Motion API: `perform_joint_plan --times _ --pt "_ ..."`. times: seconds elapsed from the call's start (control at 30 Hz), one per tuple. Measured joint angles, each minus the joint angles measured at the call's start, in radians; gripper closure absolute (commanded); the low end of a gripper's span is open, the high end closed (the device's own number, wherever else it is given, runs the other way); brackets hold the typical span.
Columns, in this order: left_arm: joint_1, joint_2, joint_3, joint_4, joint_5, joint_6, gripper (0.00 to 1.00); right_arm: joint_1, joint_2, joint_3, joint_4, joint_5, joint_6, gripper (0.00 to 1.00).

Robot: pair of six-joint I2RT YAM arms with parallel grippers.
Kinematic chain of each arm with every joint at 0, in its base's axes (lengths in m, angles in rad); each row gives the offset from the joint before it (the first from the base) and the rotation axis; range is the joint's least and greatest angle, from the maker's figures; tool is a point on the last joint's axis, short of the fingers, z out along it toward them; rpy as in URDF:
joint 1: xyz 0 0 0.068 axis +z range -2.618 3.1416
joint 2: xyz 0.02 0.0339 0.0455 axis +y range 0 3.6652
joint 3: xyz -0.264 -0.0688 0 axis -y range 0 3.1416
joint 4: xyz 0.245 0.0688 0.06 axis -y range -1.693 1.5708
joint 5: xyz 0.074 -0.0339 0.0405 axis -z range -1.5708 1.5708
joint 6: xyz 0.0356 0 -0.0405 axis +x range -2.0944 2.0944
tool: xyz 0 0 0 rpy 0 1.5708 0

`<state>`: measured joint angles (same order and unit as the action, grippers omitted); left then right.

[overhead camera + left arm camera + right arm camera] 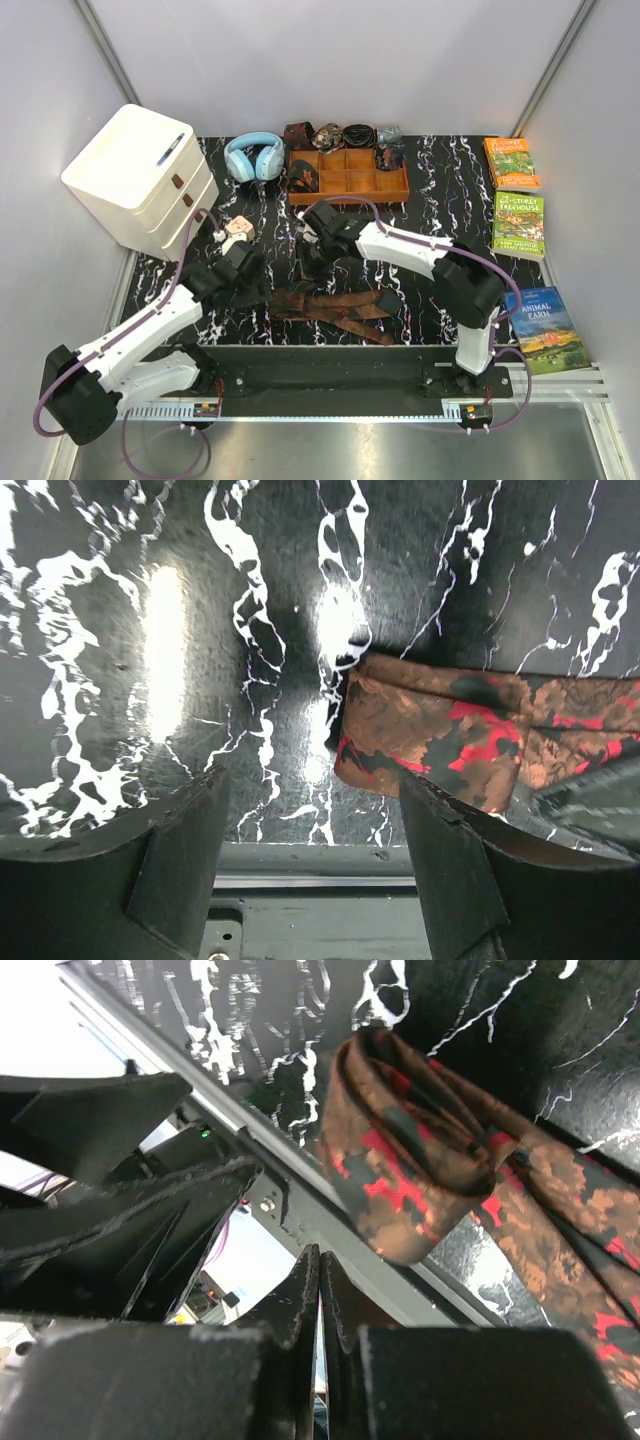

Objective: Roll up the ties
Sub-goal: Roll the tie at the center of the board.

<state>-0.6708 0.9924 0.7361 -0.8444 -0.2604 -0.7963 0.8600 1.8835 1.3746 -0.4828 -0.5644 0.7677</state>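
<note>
- Neckties (335, 305) of dark brown fabric with a reddish-tan pattern lie bunched and overlapping on the black, white-veined marble tabletop (450, 200). They sit near its front edge, between your two arms, and from above you cannot count them.
- Your left gripper (310, 790) hangs over bare marble, fingers spread with nothing between them. One necktie end just beyond runs out of frame.
- Your right gripper (320, 1270) has its fingers pressed together, with no fabric visible between them. A folded necktie end lies just past them.
- Overhead, both wrists hide their fingertips.
</note>
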Motion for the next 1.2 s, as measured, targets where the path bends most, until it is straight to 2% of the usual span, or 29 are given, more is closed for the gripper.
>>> perform_joint_plan --times 0.3,0.8,1.03,1.2 --pt "0.069 -0.032 -0.062 0.113 0.106 0.026 0.3 0.01 0.065 -0.007 -0.003 0.024 0.011 0.96" --pt "0.074 -0.021 -0.136 0.237 0.176 0.021 0.37 0.01 0.116 -0.04 0.0 0.053 -0.009 0.96" --pt "0.074 0.019 -0.214 0.324 0.216 0.0 0.39 0.009 0.116 -0.057 0.009 0.053 -0.021 0.97" --pt "0.075 0.068 -0.249 0.394 0.23 -0.012 0.44 0.008 0.116 -0.062 0.013 0.052 -0.027 0.97"
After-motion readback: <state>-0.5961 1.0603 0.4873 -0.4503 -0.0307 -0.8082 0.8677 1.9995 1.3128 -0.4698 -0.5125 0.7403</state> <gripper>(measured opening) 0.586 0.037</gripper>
